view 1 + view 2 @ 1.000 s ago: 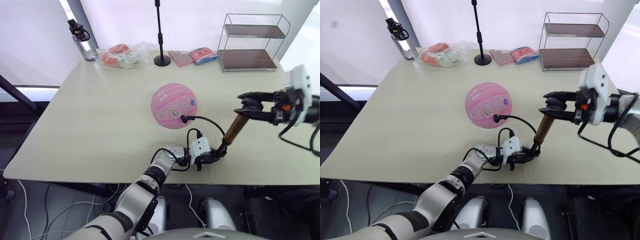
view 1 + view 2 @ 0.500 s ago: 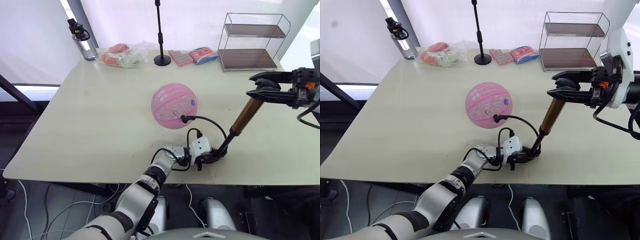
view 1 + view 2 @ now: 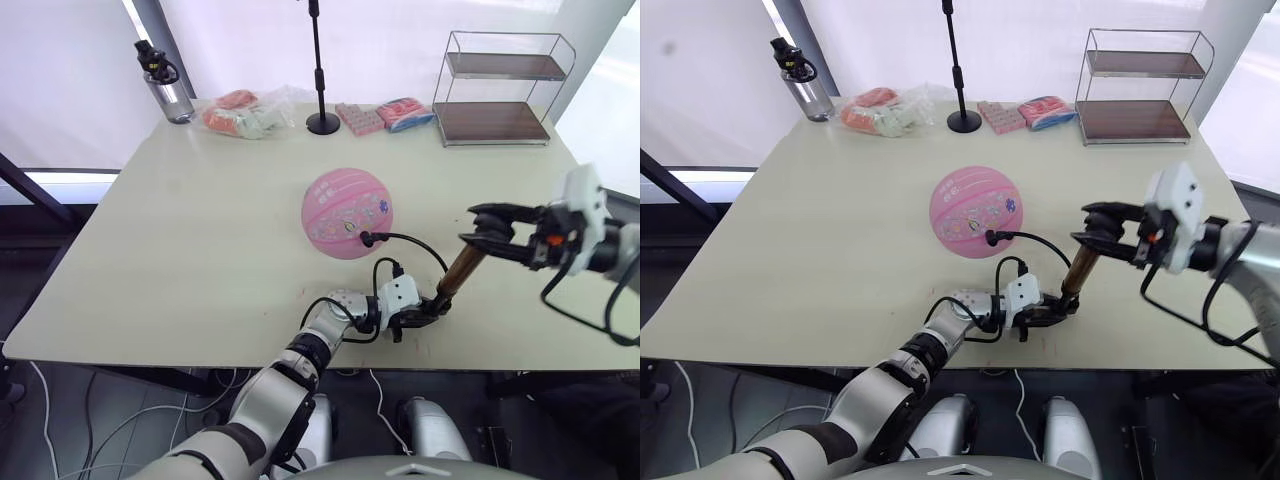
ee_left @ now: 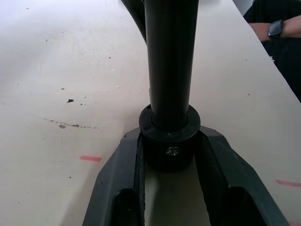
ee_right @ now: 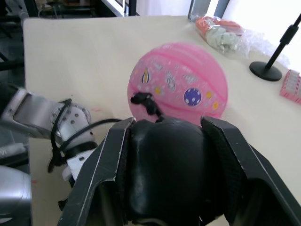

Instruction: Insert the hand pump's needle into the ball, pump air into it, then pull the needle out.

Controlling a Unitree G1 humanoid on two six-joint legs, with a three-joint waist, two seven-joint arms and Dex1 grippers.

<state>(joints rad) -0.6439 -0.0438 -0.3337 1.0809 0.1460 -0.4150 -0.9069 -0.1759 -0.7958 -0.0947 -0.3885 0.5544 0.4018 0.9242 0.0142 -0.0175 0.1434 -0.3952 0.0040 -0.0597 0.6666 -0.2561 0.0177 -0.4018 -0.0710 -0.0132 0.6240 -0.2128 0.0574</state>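
Note:
The pink ball (image 3: 347, 213) rests mid-table. The needle's black fitting (image 3: 366, 239) sits against the ball's near side, and the pin itself is hidden. A thin black hose (image 3: 420, 245) loops from it to the hand pump (image 3: 462, 268), a gold cylinder tilted up to the right. My left gripper (image 3: 428, 312) lies near the table's front edge, shut on the pump's black base cap (image 4: 169, 141). At the pump's upper end my right gripper (image 3: 488, 232) is shut on the black T-handle (image 5: 167, 174), which is low against the cylinder.
Along the back edge stand a water bottle (image 3: 165, 85), a clear bag of packets (image 3: 245, 112), a black stand (image 3: 322, 120), pink packets (image 3: 360, 117) and a wire shelf (image 3: 500, 90). A person's arm with a watch (image 4: 275, 30) is beyond the table's right side.
My right gripper drew the handle up and out to the right, baring the rod, then pushed it and the cylinder back down over the rod. The left gripper and ball stayed put.

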